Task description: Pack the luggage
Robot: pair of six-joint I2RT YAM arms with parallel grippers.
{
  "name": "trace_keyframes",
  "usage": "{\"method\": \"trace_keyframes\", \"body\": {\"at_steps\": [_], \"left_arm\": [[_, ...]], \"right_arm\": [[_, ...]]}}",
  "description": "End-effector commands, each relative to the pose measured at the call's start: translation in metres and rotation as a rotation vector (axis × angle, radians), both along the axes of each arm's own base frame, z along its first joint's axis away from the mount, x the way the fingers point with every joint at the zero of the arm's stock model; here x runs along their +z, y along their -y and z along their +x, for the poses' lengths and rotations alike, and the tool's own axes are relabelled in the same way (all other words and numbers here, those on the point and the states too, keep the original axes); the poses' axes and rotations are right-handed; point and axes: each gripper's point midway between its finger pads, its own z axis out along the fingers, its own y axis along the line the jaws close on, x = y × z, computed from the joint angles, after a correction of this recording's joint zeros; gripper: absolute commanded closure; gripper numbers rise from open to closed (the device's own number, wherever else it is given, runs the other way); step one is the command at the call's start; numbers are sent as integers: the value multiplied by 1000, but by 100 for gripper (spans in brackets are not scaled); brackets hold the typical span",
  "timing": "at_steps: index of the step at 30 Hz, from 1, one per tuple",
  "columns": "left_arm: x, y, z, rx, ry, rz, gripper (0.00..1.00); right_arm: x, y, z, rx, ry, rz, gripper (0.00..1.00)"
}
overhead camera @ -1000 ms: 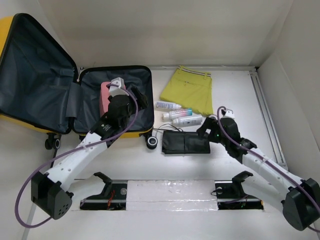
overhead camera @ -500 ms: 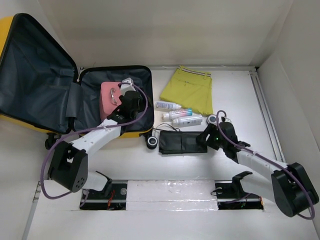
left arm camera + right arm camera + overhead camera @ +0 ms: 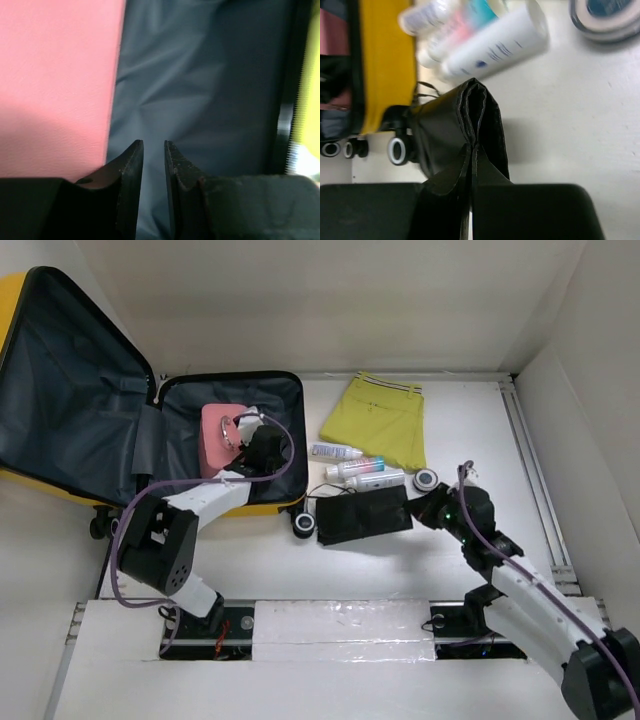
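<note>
Just below the folded yellow-green garment (image 3: 378, 420) lie three toiletry bottles (image 3: 360, 468). A round tin (image 3: 427, 478) sits by its lower-right corner, a black, perhaps fabric, pouch (image 3: 362, 517) farther below, and a pink case (image 3: 220, 435) well left.

1. The luggage (image 3: 70, 370) has a glossy yellow shell, dark grey lining and black wheels (image 3: 304, 524).
2. The small case (image 3: 218, 430) inside it is plain pink.
3. The folded garment (image 3: 380, 420), just right of the luggage, is yellow-green with a dark stripe.
4. The pouch (image 3: 365, 517) is black.
5. The bottles (image 3: 365, 472) are white, with pink and teal.
6. The round tin (image 3: 427, 478) is pale-rimmed with a blue centre.
</note>
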Motion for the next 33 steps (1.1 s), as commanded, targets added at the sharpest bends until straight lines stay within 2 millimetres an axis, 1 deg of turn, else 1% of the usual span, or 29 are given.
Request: {"method": "trace_keyframes", "body": {"at_steps": [1,2,3,4,6,7,10,11,13,14,15,16,17,18,19,20,21,22,23,24,25,26,27,28,29,30,31,32,33], "left_arm": [[-15,-33,-8,108,-48,101,81],[-24,-48,-13,144,-68,101,82],[-27,-57,-17,159,-81,106,82],[-23,-65,-20,180,-68,107,82],[-21,-78,-24,239,-47,109,82],[-24,-83,-29,244,-65,110,81],[-11,-93,-28,286,-28,97,79],[-13,-96,-31,300,-40,105,78],[-4,-104,-25,332,-23,73,78],[-1,-106,-23,340,-15,30,77],[-5,-109,-23,335,-23,5,77],[-11,-118,-23,345,-34,-55,77],[-12,-122,-25,358,-37,-87,77],[-8,-125,-19,371,-11,-129,77],[-4,-130,-22,388,5,-143,77],[2,-137,-22,418,24,-149,76],[6,-136,-21,423,38,-162,75],[13,-142,-19,452,66,-193,73],[10,-150,-20,464,59,-238,73],[11,-154,-20,468,70,-274,73],[19,-158,-13,462,108,-303,73],[17,-160,-13,455,108,-320,72],[21,-163,-12,459,104,-342,72],[25,-163,-11,459,104,-343,72],[27,-162,-10,466,102,-352,72],[43,-157,-11,439,140,-368,72],[54,-150,-13,409,172,-366,72],[71,-146,-14,393,228,-375,70],[86,-144,-16,367,269,-380,70]], "right_arm": [[69,-6,9,34,178,21,100],[77,-7,7,50,190,22,100],[101,-9,8,63,240,31,100],[116,-13,5,85,273,36,100],[143,-13,7,87,332,45,100],[174,-15,7,99,396,61,100],[211,-24,9,144,467,56,100],[237,-27,9,150,511,73,100],[260,-35,15,176,565,73,100],[285,-41,11,205,615,98,100],[287,-47,21,216,613,99,100],[298,-55,23,238,641,114,100],[319,-64,20,278,676,135,100],[324,-72,22,303,681,143,100],[333,-88,26,340,688,166,100],[328,-92,34,341,676,163,100],[343,-104,29,371,706,185,100],[338,-116,39,385,681,191,100],[342,-126,40,414,690,202,100],[345,-141,35,459,686,226,100],[355,-150,33,483,699,238,100],[343,-167,43,503,669,234,100],[351,-182,36,545,677,252,100],[346,-192,40,559,661,251,100],[325,-210,50,578,613,237,100],[317,-220,53,592,602,228,100],[318,-227,60,581,601,227,100],[311,-236,66,582,585,221,100],[282,-252,84,589,537,189,100]]}}
